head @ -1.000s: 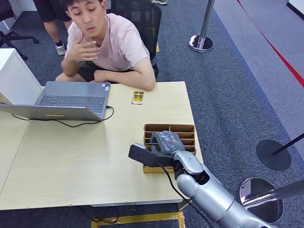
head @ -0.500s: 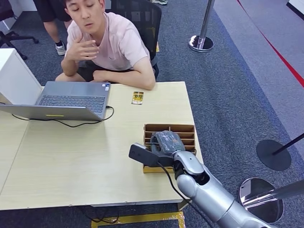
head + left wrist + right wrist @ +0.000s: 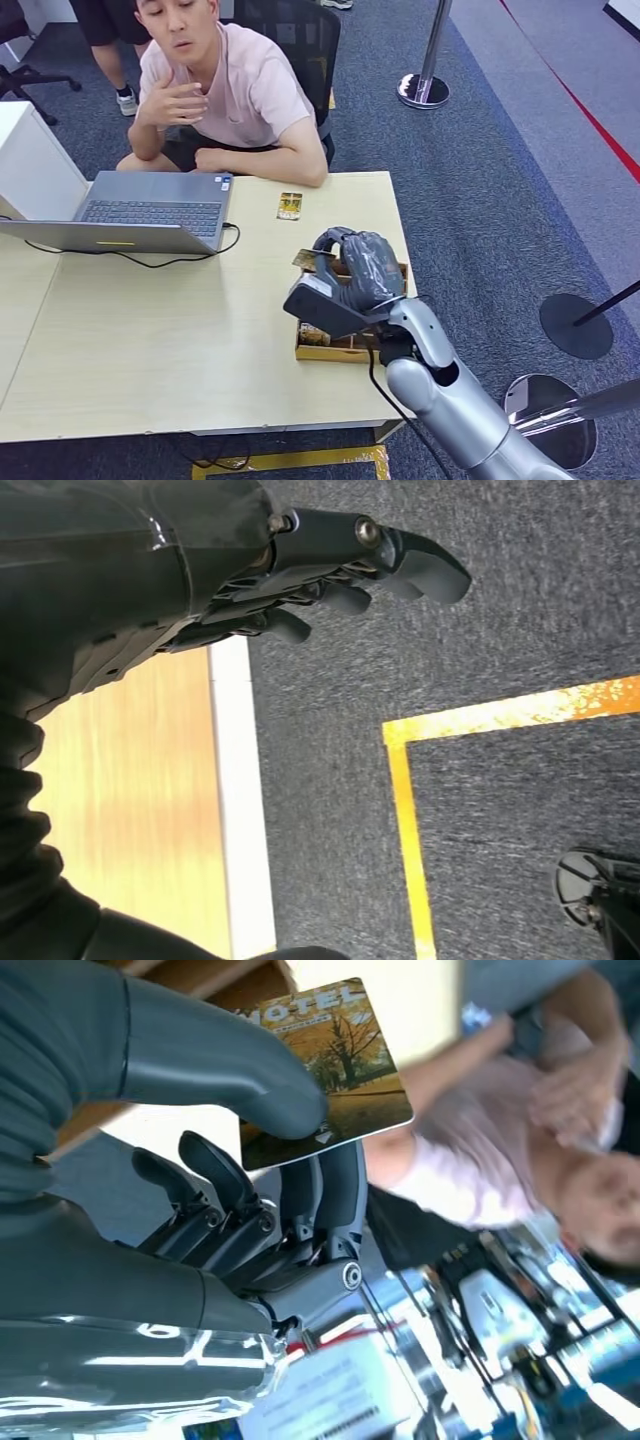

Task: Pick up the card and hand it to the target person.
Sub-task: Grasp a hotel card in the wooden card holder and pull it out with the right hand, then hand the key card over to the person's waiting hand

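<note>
the pick-up half of the task looks done. the right hand (image 3: 361, 268) hangs above the cardboard box (image 3: 332, 345) near the worktop's (image 3: 189, 330) right end, and it pinches a card (image 3: 332, 1065) between the thick thumb and the darker fingers (image 3: 332, 1190). in the right wrist view the card shows an autumn tree scene and the letters "otel" along one edge, with the thumb pressed on its printed face and the fingers folded in behind it. in the head view a thin edge of the same card (image 3: 304, 260) pokes out from the hand on the side toward the laptop (image 3: 155, 205). the card is clear of the box and touches nothing but the hand.

what is left is the handover. the person (image 3: 226, 90) sits at the far side of the worktop, one forearm resting along its edge and the other hand raised near the face; neither is held out to receive anything. the held card is well apart from them.

a second card (image 3: 289, 205) lies flat on the worktop near the person's forearm.

the left hand (image 3: 332, 565) hangs beside the worktop's edge over the grey carpet, its fingers loosely apart and holding nothing.
</note>
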Robot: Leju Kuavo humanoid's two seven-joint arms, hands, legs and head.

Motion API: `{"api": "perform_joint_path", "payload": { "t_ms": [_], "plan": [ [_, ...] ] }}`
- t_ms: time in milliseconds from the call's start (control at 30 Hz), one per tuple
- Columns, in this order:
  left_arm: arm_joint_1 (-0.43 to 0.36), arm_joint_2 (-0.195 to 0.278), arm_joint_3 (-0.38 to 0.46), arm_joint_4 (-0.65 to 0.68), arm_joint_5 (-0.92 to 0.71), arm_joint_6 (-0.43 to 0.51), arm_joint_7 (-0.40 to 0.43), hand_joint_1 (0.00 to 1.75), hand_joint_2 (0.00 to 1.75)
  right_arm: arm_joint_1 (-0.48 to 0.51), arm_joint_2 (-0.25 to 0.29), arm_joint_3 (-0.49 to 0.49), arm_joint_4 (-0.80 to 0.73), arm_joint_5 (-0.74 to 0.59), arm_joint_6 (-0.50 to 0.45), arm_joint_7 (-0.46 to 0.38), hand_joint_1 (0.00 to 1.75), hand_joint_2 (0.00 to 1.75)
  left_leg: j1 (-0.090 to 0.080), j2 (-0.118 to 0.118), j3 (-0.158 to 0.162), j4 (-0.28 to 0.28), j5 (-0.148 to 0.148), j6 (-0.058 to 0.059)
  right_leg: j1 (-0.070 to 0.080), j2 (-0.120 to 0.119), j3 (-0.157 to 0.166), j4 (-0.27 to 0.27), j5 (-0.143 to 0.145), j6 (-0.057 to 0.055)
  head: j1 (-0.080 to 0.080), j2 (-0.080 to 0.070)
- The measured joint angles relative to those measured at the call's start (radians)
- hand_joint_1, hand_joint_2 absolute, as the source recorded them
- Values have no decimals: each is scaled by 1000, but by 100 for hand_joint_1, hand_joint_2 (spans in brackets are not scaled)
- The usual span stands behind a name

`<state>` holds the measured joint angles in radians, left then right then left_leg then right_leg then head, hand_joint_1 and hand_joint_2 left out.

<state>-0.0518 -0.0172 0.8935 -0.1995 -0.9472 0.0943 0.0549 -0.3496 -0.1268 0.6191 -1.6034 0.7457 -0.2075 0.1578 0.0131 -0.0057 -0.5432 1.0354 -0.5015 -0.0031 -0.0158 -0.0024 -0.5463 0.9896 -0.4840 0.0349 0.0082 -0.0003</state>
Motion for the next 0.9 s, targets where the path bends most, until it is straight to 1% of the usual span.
{"api": "perform_joint_path", "payload": {
  "t_ms": [167, 333, 500, 600, 667, 733, 833, 900],
  "plan": [
    [0, 0, 1, 0, -3, -1, -3, 0, 175, 18, -4, -29, -65, 2, -77, -79, 159, 175, 0, 0, 0, 0, 0, 0, 0, 0, 0, 0, 0, 0, 0, 0],
    [-1, -1, 0, 0, -17, -4, -11, 0, 175, 30, -6, -39, -89, 51, -172, -184, 159, 175, 0, 0, 0, 0, 0, 0, 0, 0, 0, 0, 0, 0, 0, 0],
    [-1, -1, 0, 0, -23, -6, -13, 0, 175, 35, -9, -39, -89, 66, -187, -204, 159, 175, 0, 0, 0, 0, 0, 0, 0, 0, 0, 0, 0, 0, 0, 0],
    [-2, -1, 0, 0, -35, -7, -15, 0, 175, 32, -9, -38, -77, 130, -218, -235, 159, 175, 0, 0, 0, 0, 0, 0, 0, 0, 0, 0, 0, 0, 0, 0],
    [-7, -1, -2, 0, -47, -11, -14, 0, 175, 16, -6, -35, -37, 207, -267, -268, 159, 175, 0, 0, -1, 0, 0, 0, 0, 0, 0, 0, 0, 0, 0, 0],
    [-15, -1, -3, 0, -59, -16, -8, 0, 175, -17, 7, -32, 44, 282, -333, -294, 159, 175, 0, 0, -1, 0, 0, 0, 0, 0, 0, 0, 0, 0, 0, 0],
    [-30, -1, -5, 0, -71, -20, 2, 0, 175, -89, 49, -26, 221, 342, -422, -309, 159, 175, 0, 0, -1, 0, 2, 0, 0, 0, 1, 0, 1, 0, 0, 0],
    [-37, -1, -8, 0, -78, -22, 7, 0, 175, -142, 83, -23, 350, 363, -448, -305, 159, 175, 0, 0, -1, 0, 3, 0, 0, 0, 0, 1, 2, -1, 0, 0]
  ]
}}
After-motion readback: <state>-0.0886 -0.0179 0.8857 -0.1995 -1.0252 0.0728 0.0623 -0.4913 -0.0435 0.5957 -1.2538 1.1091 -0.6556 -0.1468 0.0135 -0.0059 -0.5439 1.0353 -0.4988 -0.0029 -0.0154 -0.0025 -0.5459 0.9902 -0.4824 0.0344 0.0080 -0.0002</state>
